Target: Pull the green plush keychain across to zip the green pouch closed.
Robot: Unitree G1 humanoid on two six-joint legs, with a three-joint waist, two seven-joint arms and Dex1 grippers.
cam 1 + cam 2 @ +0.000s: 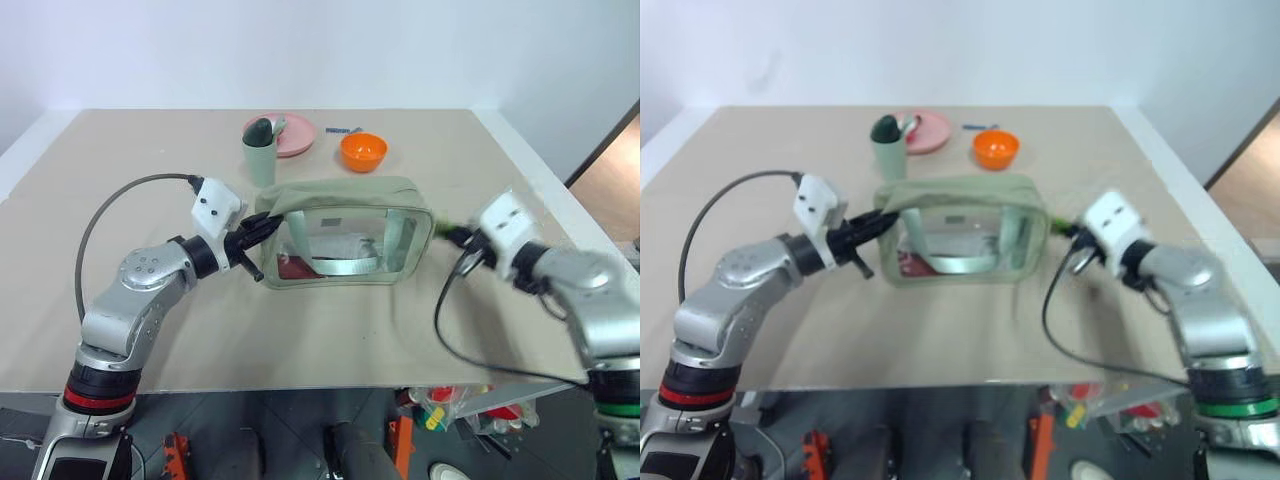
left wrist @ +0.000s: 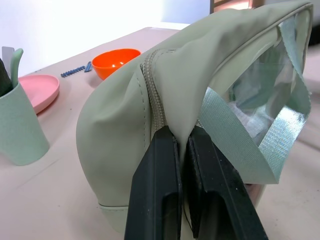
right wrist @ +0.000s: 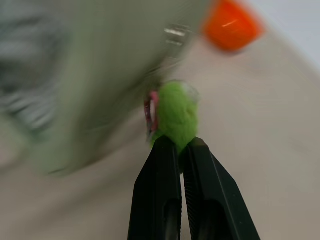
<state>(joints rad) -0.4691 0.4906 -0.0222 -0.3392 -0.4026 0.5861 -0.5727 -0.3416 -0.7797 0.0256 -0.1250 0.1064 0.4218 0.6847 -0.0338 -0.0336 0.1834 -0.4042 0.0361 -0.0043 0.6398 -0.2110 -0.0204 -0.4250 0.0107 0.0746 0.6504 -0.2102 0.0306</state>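
Zip pull being held at the pouch's right end

The green plush keychain point(image 3: 175, 117) is being pinched in the closed right gripper point(image 3: 181, 145) beside the green pouch point(image 1: 345, 232), whose left end is being clamped by the closed left gripper point(image 2: 182, 137); tension along the zipper line is best kept steady, with the far orange bowl point(image 1: 363, 150) left clear.

Beige table point(image 1: 330, 330) fills most of the scene, its near edge running across above a dark grey floor point(image 1: 290, 440). Plain white wall point(image 1: 320, 50) behind the far edge, no windows visible. White ledge along the table's right side point(image 1: 545, 180); far right, a dark frame edge with a strip of brownish floor point(image 1: 610, 190) beyond. Even, soft lighting.
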